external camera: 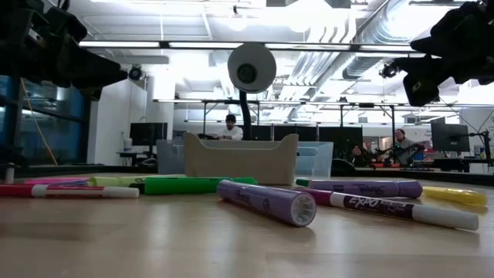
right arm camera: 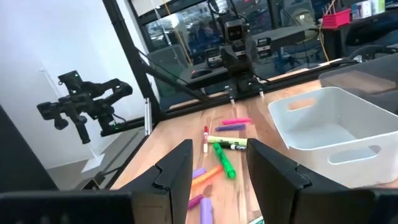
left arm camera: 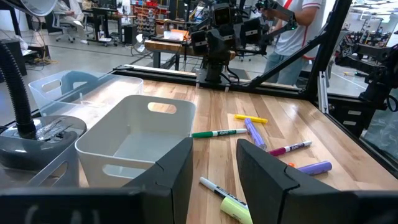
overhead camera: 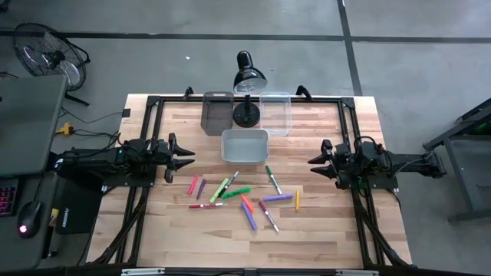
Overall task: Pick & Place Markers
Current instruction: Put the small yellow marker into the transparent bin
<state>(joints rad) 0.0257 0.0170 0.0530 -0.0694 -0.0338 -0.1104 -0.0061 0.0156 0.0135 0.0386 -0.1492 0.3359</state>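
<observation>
Markers (overhead camera: 242, 198) scattered loose on the wooden desk (overhead camera: 322, 238) just near of a white bin (overhead camera: 245, 146), left gripper (overhead camera: 186, 159) at the desk's left edge, right gripper (overhead camera: 313, 166) at its right edge, jaws of both spread, holding nothing, desk lamp (overhead camera: 248, 88) at far edge

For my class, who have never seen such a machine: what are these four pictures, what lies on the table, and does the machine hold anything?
They show one moment from four cameras. One looks straight down, one sits at table height, and one rides on each arm's wrist. The machine is two dark robot arms. The left gripper and the right gripper hang at opposite sides of the wooden table, fingers open, holding nothing. Between them lie the markers, scattered loose in many colours. Behind these stands an empty white bin, then two clear bins and a black desk lamp.
</observation>
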